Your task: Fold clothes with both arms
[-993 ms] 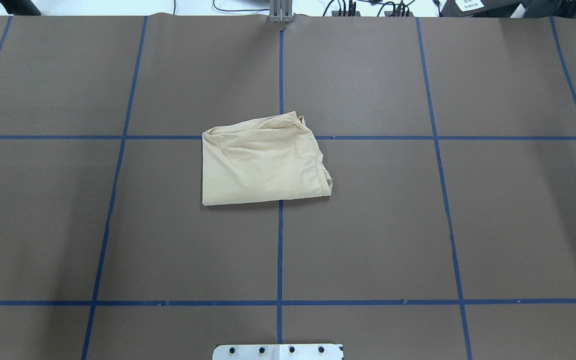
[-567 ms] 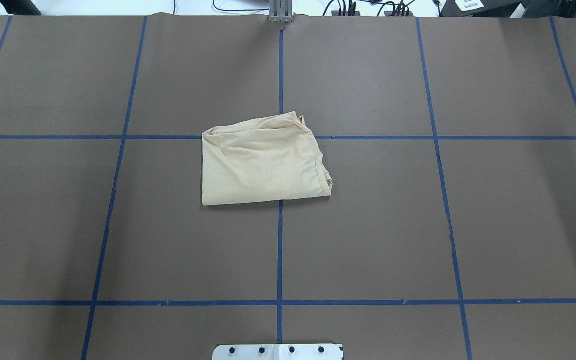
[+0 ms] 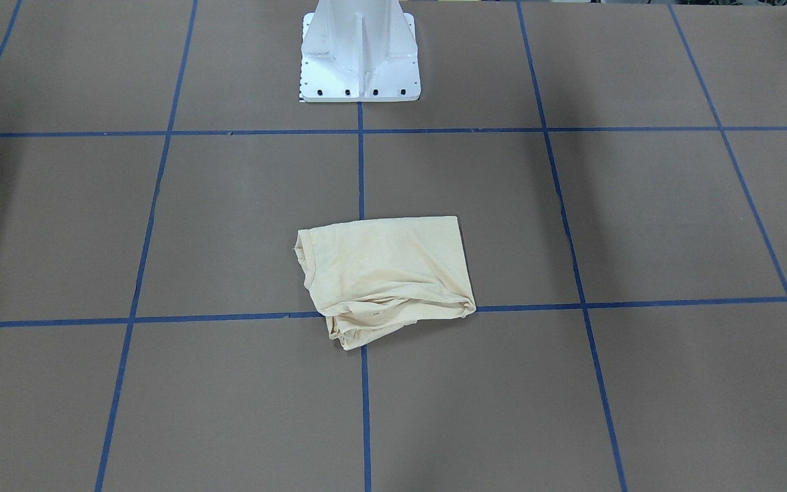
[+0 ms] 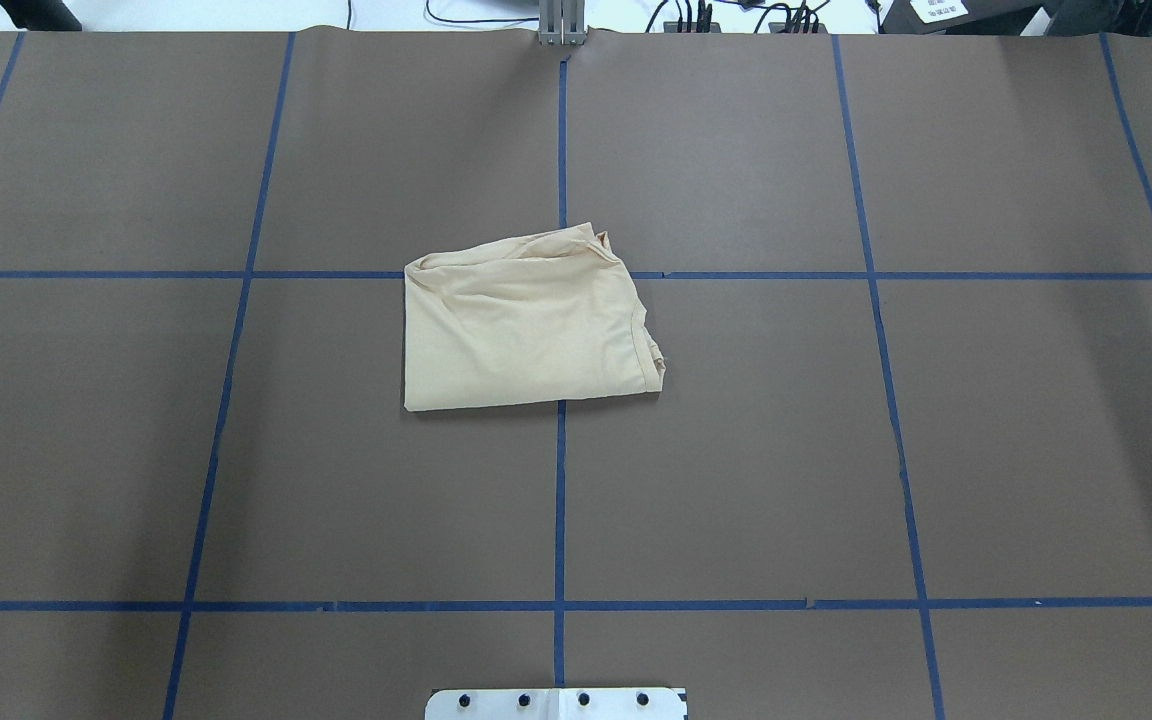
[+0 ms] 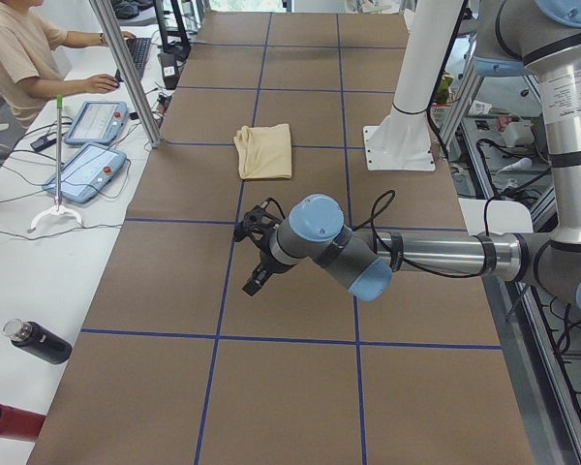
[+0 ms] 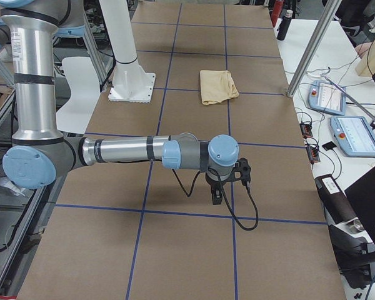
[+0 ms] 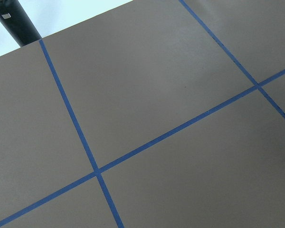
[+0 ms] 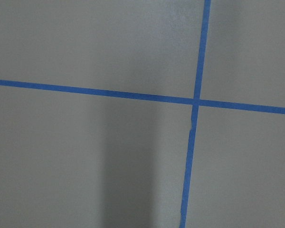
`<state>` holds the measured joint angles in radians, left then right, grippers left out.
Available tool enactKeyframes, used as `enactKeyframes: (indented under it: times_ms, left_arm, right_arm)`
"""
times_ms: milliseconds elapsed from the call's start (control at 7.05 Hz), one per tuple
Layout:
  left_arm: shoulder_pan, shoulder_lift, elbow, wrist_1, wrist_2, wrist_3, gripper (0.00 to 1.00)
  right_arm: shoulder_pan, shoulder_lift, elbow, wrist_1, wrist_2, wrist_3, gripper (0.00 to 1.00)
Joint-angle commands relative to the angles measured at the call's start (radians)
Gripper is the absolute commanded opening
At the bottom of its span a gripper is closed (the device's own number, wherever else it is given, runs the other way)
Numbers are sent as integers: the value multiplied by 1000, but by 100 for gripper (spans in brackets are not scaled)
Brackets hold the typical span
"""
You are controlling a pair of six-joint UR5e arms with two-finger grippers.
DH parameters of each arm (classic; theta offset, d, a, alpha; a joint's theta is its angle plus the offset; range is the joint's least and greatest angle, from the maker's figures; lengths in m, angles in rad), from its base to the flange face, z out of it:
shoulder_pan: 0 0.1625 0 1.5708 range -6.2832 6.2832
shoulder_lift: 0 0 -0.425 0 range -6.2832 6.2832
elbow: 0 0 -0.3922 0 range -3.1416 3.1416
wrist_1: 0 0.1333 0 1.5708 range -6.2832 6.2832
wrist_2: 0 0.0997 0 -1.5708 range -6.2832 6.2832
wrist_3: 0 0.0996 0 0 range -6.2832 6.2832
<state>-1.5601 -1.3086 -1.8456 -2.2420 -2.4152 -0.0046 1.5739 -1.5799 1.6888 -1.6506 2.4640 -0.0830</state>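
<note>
On the table lies the T-shirt, apparently folded.

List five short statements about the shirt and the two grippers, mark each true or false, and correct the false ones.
1. The shirt lies folded in a compact bundle on the table. True.
2. The left gripper holds a corner of the shirt. False: it hangs over bare table, well apart from the shirt.
3. The shirt covers a crossing of the blue tape lines. True.
4. The right gripper rests on the shirt. False: it is over bare table, far from the shirt.
5. The shirt leans against the white pedestal. False: bare table lies between them.
</note>
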Motion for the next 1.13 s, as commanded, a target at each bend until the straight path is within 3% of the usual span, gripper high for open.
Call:
enactKeyframes:
  times_ms: [0,993]
  left_arm:
    - [0,0,-3,-4,-2,0,99]
    - [0,-14,-7,-5,-15,0,99]
  right_arm:
    - [0,6,6,0,6,0,100]
    - [0,4,6,0,32,0,100]
